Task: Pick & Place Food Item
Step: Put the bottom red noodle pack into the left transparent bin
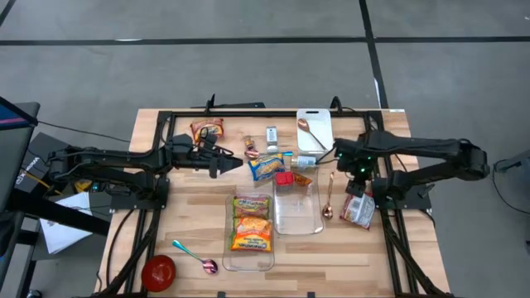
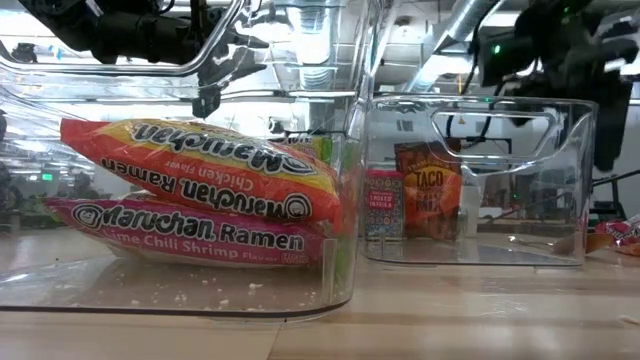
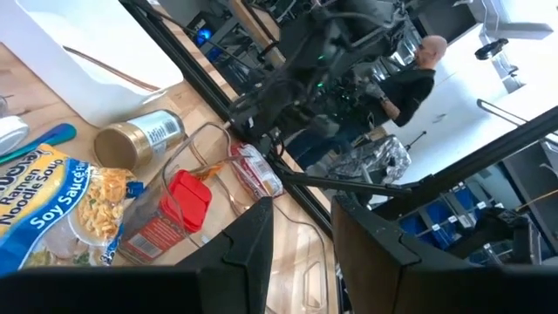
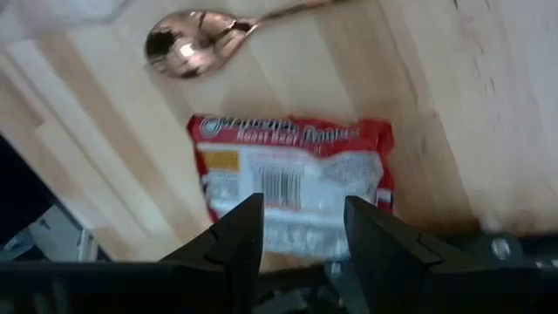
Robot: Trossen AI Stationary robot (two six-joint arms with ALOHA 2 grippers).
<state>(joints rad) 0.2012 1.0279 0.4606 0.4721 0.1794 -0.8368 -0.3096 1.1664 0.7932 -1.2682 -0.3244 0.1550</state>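
A red ramen packet lies flat on the wooden table at the right. My right gripper hangs open just above it, pointing steeply down, at the table's right. My left gripper is open and level over the table's middle, with nothing between its fingers. In front of it a blue soy-sauce ramen packet lies on the table. A clear container holds three ramen packets, two of them stacked flat.
A second clear container stands right of the first, with a red-lidded jar at its far end. A copper spoon lies beside the red packet. A white board, small jars, another packet, a red bowl and a blue spoon lie around.
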